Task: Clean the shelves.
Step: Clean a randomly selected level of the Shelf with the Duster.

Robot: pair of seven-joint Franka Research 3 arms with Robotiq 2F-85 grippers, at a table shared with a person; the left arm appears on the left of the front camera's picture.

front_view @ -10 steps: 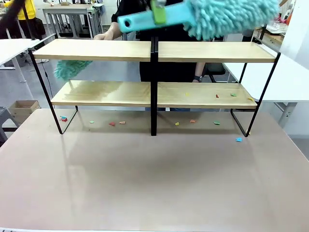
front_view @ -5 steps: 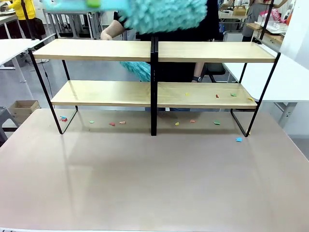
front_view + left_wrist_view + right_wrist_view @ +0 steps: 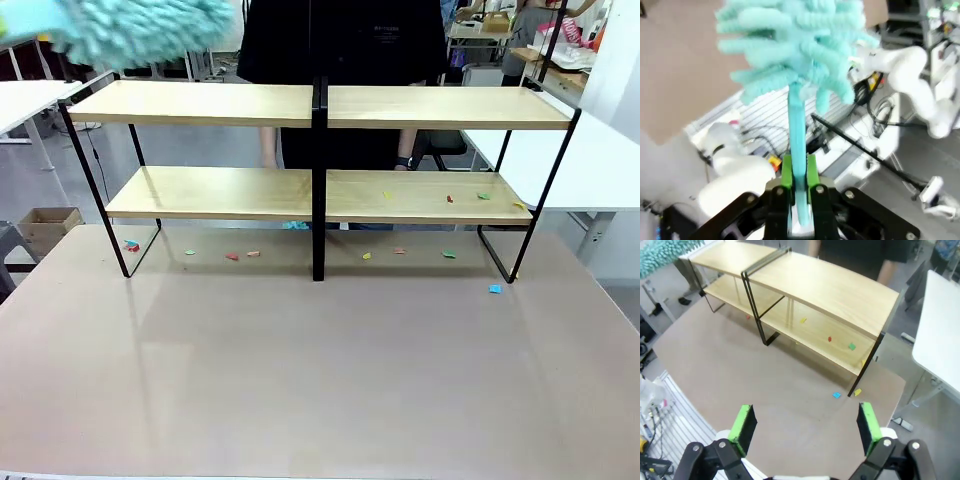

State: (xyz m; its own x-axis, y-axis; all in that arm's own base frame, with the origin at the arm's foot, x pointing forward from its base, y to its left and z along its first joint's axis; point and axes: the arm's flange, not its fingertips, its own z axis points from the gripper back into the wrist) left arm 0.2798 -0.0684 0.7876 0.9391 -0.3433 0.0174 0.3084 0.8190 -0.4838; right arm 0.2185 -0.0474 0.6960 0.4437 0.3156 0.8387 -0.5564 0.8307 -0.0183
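Where the front view looks across the worktop: long two-tier shelves (image 3: 200, 103) of light wood boards on a thin black frame stand across the far half of the beige worktop (image 3: 320, 380). A fluffy turquoise microfibre duster (image 3: 130, 30) hangs above their left end, clear of the top board. Small coloured paper scraps (image 3: 450, 198) lie on the lower right board and under the rack. A person in black (image 3: 345, 40) stands just behind.
Front-view risk: a low sweep could snag the black central post (image 3: 318, 180) and shove the light rack, or flick scraps toward the person.
Left wrist view: this adds the grip itself, with the left tool (image 3: 799, 187) clamped narrow on the duster's turquoise handle.
Left-wrist risk: the long handle may twist between the pads under side load.
Right wrist view: this adds the rack from above, top boards bare. The right tool (image 3: 806, 425) gapes wide and empty over the near right worktop.
Right-wrist risk: idle, it could cross the duster's path.
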